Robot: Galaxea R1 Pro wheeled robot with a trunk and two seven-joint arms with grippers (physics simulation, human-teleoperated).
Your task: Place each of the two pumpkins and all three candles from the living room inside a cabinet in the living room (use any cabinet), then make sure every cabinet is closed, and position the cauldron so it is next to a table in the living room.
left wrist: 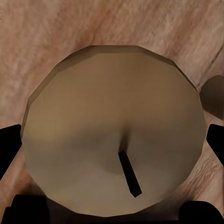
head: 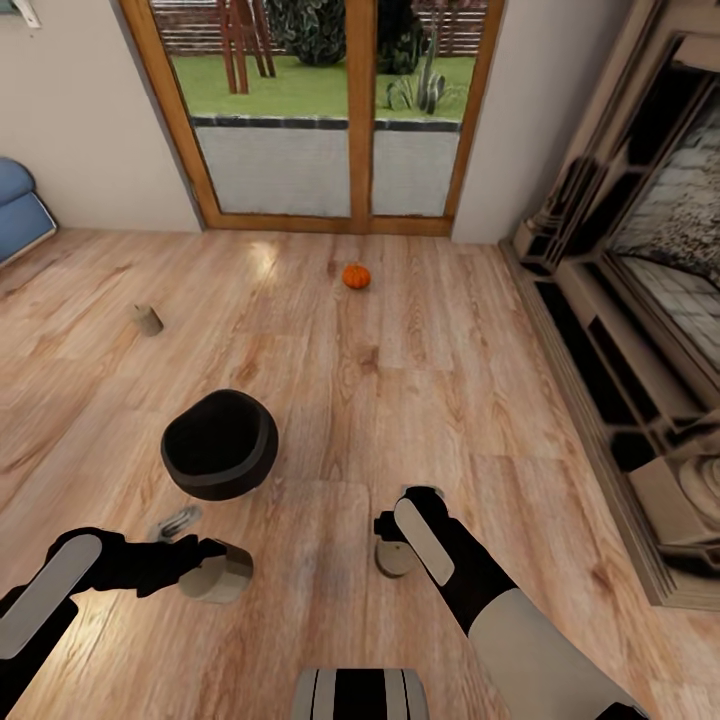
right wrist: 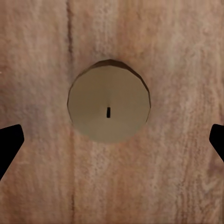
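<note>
Your left tool (head: pixel 215 560) sits low over the pale wooden plank floor (head: pixel 420 380) with a squat whitish-grey candle (head: pixel 218 573) between its fingers; in the left wrist view that candle (left wrist: pixel 114 133), with its short dark wick, lies between the two black fingertips (left wrist: pixel 9 144), which stand right at its sides, though you cannot tell for certain whether they press it, so its grip state is unclear. Your right tool (head: pixel 392 530) hangs above a second squat whitish-grey candle (head: pixel 395 558) standing upright on the floor; in the right wrist view this candle (right wrist: pixel 108 107) is centred and well apart from both black fingertips (right wrist: pixel 9 142), so the tool is released and spread wide. The round black wide-mouthed cauldron (head: pixel 220 445) rests on the floor just ahead of your left arm. A third small grey candle (head: pixel 148 320) stands farther off to the left, and a small ribbed orange pumpkin (head: pixel 356 276) sits near the wood-framed glass door (head: pixel 330 110). The long beige wooden cabinet (head: pixel 620 400) runs along the right wall.
</note>
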